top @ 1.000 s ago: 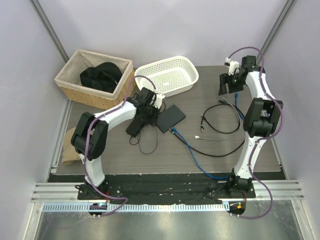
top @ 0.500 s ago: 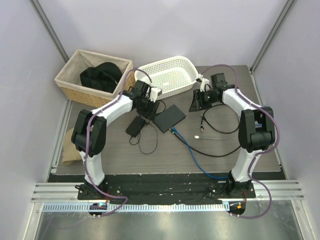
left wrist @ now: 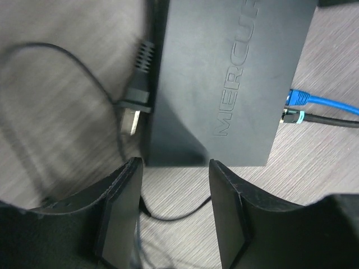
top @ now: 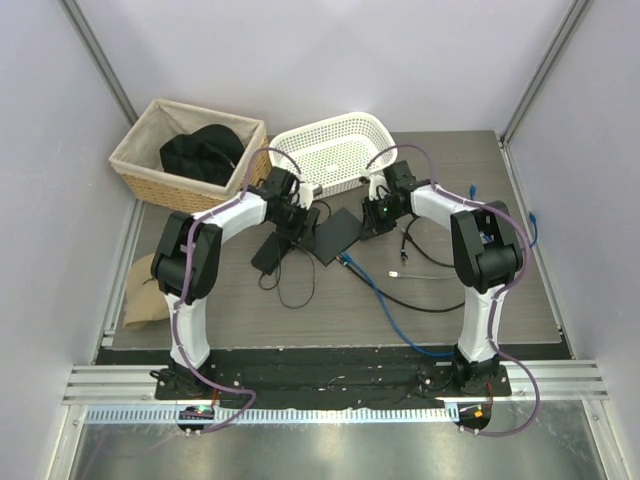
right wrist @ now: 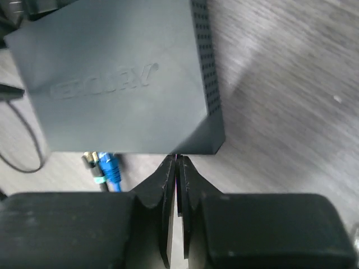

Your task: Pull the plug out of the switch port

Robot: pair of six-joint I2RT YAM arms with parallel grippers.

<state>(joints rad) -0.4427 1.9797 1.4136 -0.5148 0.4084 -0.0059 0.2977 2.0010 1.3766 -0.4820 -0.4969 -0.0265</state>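
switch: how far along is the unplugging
Nothing done: the blue plug and black plug sit plugged into the switch. In hand: the left gripper, open, and right gripper, shut, are beside it, holding nothing. To do: grip a plug, pull it out.

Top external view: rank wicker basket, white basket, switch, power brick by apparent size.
1. wicker basket
2. white basket
3. switch
4. power brick
The gaps are clear, with no ties. The arms partly cover the switch and the brick, but the order holds.
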